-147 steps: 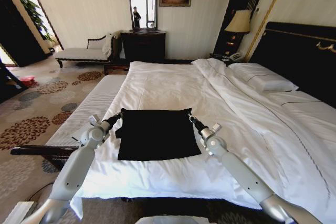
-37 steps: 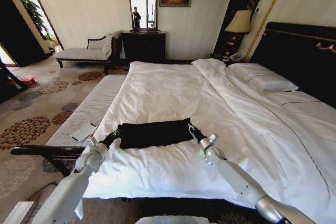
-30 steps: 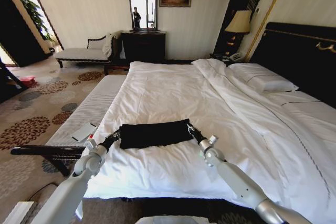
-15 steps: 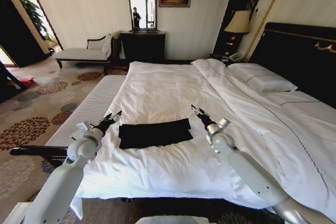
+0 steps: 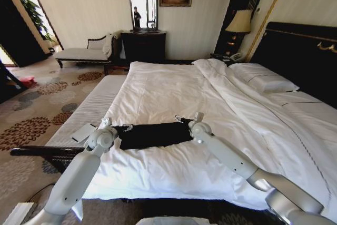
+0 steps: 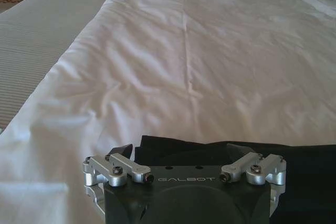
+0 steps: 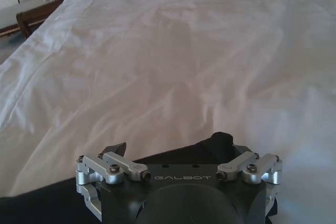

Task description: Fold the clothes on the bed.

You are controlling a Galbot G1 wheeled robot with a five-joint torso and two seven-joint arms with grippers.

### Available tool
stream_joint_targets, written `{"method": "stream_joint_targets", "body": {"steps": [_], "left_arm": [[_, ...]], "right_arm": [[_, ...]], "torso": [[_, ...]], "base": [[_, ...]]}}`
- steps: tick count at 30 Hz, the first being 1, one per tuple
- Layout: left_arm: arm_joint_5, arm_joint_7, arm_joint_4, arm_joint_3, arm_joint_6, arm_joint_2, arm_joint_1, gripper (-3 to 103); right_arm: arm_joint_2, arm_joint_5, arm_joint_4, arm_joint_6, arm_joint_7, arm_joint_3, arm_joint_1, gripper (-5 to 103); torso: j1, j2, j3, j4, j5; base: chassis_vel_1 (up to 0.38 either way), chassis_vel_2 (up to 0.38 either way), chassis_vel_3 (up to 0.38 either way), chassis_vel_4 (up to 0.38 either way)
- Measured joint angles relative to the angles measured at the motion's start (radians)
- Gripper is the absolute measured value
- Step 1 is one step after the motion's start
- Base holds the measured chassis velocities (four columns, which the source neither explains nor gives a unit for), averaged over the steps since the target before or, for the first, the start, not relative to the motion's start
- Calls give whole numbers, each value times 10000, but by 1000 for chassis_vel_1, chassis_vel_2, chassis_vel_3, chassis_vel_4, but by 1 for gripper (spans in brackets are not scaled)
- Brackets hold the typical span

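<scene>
The clothes (image 5: 154,134) are one black shirt, folded into a narrow strip lying crosswise on the white bed (image 5: 174,88) near its foot. My left gripper (image 5: 125,128) is at the strip's left end, low over the sheet and pointing inward. In the left wrist view the left gripper (image 6: 181,149) is open, with black fabric (image 6: 304,182) under and between its fingers. My right gripper (image 5: 181,120) is at the strip's right end, also turned inward. The right wrist view shows the right gripper (image 7: 176,148) open over the black cloth (image 7: 31,208), whose rumpled edge lies between the fingers.
A striped bench pad (image 5: 89,110) runs along the bed's left side with a small white pad (image 5: 83,131) on it and a dark wooden rail (image 5: 42,151) below. Pillows (image 5: 263,80) and a dark headboard (image 5: 305,56) are at right. Open sheet lies beyond the shirt.
The shirt went from a wide square to a narrow strip and both grippers let go of it. Since half a second ago both grippers have turned inward and dropped to the strip's ends.
</scene>
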Motion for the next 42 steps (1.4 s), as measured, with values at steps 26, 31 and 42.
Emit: {"method": "stream_joint_targets", "body": {"steps": [26, 31, 42], "left_arm": [[-2123, -823, -501, 594, -83, 1097, -798, 100], [-1865, -815, 701, 1292, -88, 274, -1576, 100], [-2415, -1032, -94, 1401, -94, 1131, -546, 100]], "right_arm": [[-929, 1084, 2432, -584, 1350, 371, -241, 100], [-353, 568, 1334, -572, 990, -36, -31, 100], [-634, 515, 1575, -606, 1214, -283, -273, 100]], "torso": [[0, 1, 0, 1, -1], [0, 1, 1, -5, 0], [-5, 2, -2, 1, 0]], "base": [[0, 0, 0, 0], [0, 0, 0, 0], [0, 0, 0, 0]]}}
